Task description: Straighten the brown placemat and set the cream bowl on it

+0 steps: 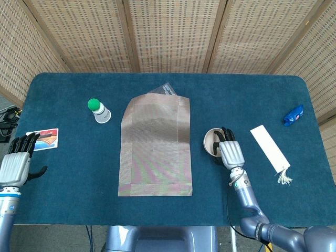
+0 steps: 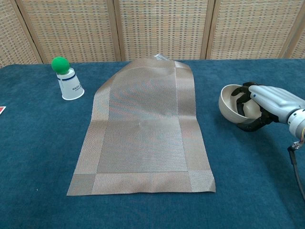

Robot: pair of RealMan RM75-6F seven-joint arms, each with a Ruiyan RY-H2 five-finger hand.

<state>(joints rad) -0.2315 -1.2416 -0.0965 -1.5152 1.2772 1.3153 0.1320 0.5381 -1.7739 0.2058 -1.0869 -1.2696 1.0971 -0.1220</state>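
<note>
Your right hand [image 2: 267, 102] grips the cream bowl [image 2: 231, 104], fingers hooked over the rim into the cavity and thumb under the outer wall; the bowl is tilted partway with its opening toward the hand, to the right of the brown placemat [image 2: 143, 129] and not touching it. In the head view the same right hand [image 1: 230, 152] covers the right half of the cream bowl [image 1: 212, 143], which sits just beside the placemat's right edge. The brown placemat [image 1: 155, 147] lies lengthwise on the blue tablecloth [image 1: 68, 173]; its far end is humped up and skewed, with a corner of something grey showing from beneath it. Your left hand [image 1: 16, 163] is held raised above the table's near-left edge, fingers extended and spread, holding nothing, just beside a small picture card [image 1: 46, 139]. A white cup [image 2: 71, 86] topped by a green ball [image 2: 60, 64] stands left of the placemat. A white strip with a tassel [image 1: 270, 153] and a blue object [image 1: 294, 115] lie well off to the right.
</note>
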